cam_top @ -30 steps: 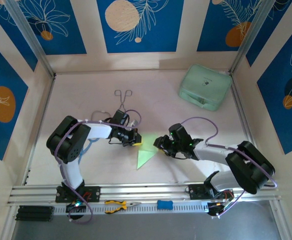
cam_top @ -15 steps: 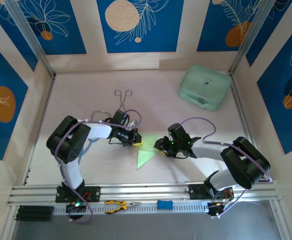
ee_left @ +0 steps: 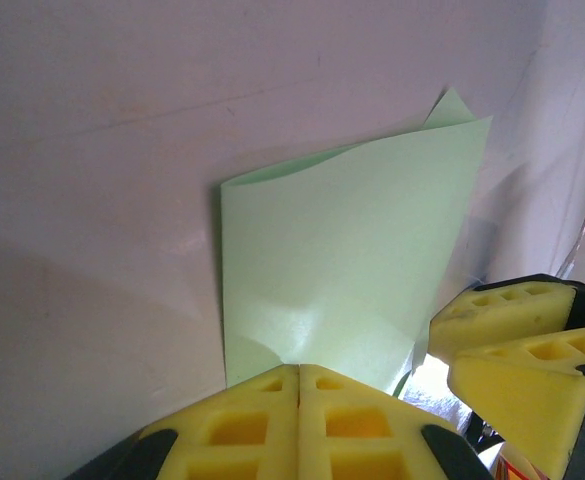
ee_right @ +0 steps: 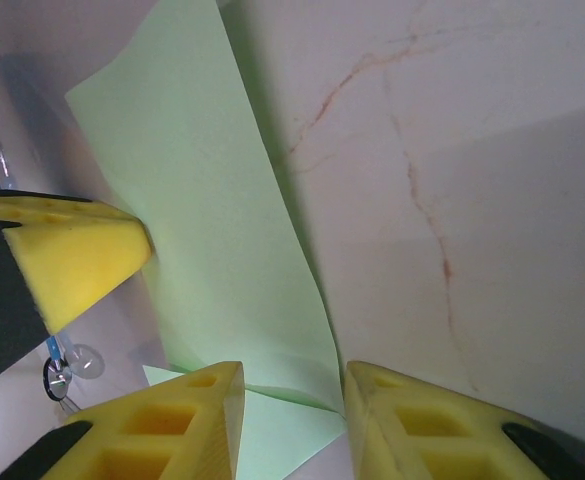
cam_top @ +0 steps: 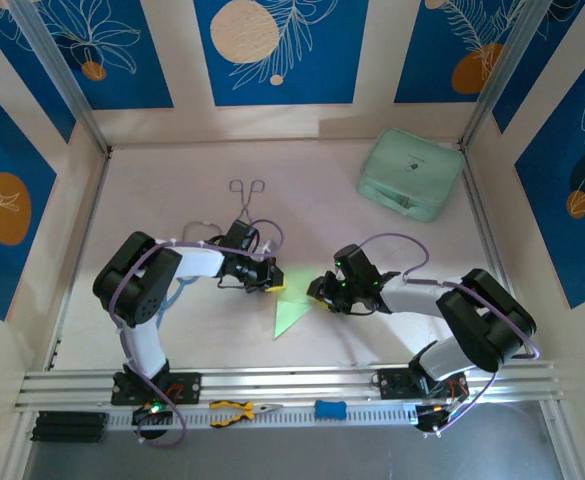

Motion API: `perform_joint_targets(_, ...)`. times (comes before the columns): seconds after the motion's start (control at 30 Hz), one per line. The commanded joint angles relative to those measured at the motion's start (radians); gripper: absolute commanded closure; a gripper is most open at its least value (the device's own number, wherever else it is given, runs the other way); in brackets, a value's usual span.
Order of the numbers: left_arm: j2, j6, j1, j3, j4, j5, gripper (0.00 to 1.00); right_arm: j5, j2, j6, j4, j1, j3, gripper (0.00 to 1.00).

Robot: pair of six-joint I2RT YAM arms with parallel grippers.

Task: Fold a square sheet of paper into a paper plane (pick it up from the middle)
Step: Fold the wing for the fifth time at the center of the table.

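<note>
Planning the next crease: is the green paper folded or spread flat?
Folded: the paper shows a triangular flap from above; left wrist view shows a second layer behind.

Pretty clearly a robotics lab test cell: the left arm (cam_top: pixel 142 290) and right arm (cam_top: pixel 482 325) are bolted to an aluminium rail (cam_top: pixel 302 380) along the front of a pale counter (cam_top: pixel 172 200). It's boxed in by blue leaf-print wall panels (cam_top: pixel 272 50) on metal posts (cam_top: pixel 57 75), with orange-handled pliers (cam_top: pixel 240 409) lying by the rail.
</note>
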Motion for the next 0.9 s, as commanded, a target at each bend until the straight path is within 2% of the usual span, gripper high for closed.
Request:
perform_joint_targets(0.0, 0.020, 0.015, -0.013, -0.003, -0.064, -0.007, 0.94, -0.044, 0.012, -0.011, 0.056, 0.006, 0.010, 0.66)
perform_joint_targets(0.57, 0.019, 0.013, -0.012, -0.002, -0.063, -0.010, 0.94, -0.070, -0.009, -0.040, 0.099, -0.040, -0.023, 0.63)
perform_joint_targets(0.87, 0.020, 0.013, -0.014, -0.002, -0.065, -0.010, 0.94, -0.037, 0.000, -0.139, -0.057, -0.094, 0.063, 0.62)
